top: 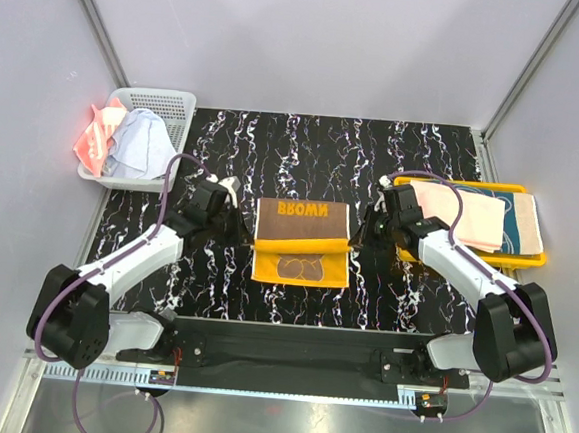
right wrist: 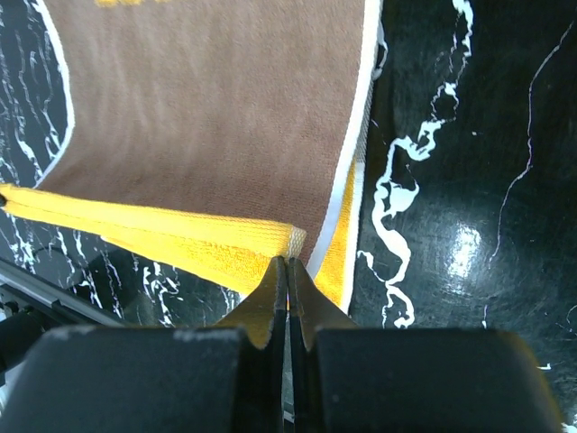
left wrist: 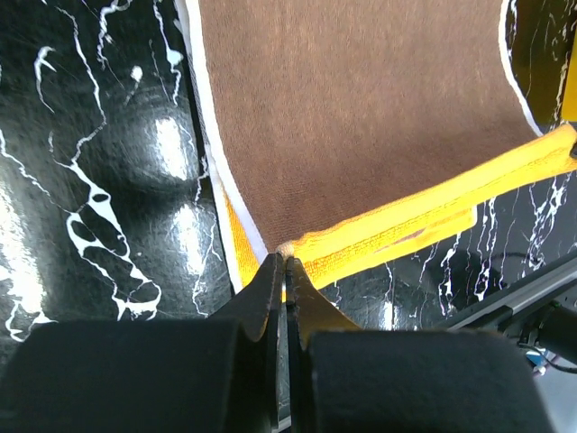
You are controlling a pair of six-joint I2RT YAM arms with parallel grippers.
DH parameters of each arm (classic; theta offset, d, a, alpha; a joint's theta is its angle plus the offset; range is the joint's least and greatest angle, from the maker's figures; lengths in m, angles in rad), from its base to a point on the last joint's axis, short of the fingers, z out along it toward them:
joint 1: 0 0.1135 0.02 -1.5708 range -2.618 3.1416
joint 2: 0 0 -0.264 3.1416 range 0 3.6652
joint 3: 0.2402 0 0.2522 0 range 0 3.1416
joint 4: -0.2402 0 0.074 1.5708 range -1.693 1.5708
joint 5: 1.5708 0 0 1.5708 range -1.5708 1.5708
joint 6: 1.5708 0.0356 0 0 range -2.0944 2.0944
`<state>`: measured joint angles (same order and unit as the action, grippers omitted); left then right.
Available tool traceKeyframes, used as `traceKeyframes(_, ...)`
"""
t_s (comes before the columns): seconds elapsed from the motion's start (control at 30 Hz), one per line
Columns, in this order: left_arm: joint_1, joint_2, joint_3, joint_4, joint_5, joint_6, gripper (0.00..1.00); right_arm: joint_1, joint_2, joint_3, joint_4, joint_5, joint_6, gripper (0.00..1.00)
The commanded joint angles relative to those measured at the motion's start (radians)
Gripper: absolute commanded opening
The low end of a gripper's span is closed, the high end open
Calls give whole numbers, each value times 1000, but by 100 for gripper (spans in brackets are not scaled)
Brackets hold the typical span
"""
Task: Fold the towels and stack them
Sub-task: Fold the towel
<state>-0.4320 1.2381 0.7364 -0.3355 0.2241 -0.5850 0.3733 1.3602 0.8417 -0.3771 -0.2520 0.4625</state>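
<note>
hidden/unclear: bear print on the bear towel (top: 302, 243) is half covered by the brown flap, so only part shows. lettering on the flap reads upside down from the top cam. fingertips of both arms are hard to pick out in the top view. wrist cams cut off most of the towel.
bear towel: mid table (top: 305, 148), orange-yellow side up on the lower layer, one edge pulled up and over so the brown side faces up. yellow hem runs across its middle, raised off the lower layer.
left gripper (left wrist: 282, 262): at the towel's left hem corner, fingers pinched tight on that corner.
right gripper (right wrist: 288, 262): at the towel's right hem corner, clamped on it the same way.
basket (top: 178, 102): white mesh, well off to the far left of the bear towel. holds a pink cloth (top: 95, 136) hanging over its left rim and a blue-white cloth (top: 140, 145) bunched beside it. pink's pattern too small to tell.
tray (top: 527, 260): yellow, right of the bear towel, mostly covered. holds a peach towel (top: 461, 210) flat on top of a teal towel (top: 518, 219). right arm crosses the tray's near-left part.
</note>
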Motion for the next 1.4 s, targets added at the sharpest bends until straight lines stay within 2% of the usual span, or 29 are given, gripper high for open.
traceKeyframes(0.0, -11, -14, -14, 61, 15, -7, 0, 7, -21, -22, 44, 8, 14, 0)
traceKeyframes(0.37, -37, 24, -42, 93, 12, -32, 0, 19, -13, -49, 53, -7, 24, 0)
traceKeyframes(0.8, -39, -63, 24, -13, -40, -19, 0, 30, -93, -33, -2, -10, 22, 0)
traceKeyframes(1.17, -40, -39, -69, 41, -9, -30, 1, 38, -52, -130, 78, -26, 45, 0)
traceKeyframes(1.2, -40, -32, -81, 47, -5, -32, 3, 38, -49, -135, 79, -27, 50, 1)
traceKeyframes(1.27, -40, -29, -92, 55, 1, -32, 5, 38, -49, -148, 92, -36, 56, 11)
traceKeyframes(1.33, -44, -25, -103, 62, 11, -32, 15, 39, -50, -151, 93, -39, 57, 23)
traceKeyframes(1.37, -45, -26, -104, 62, 14, -30, 17, 39, -55, -151, 92, -39, 57, 25)
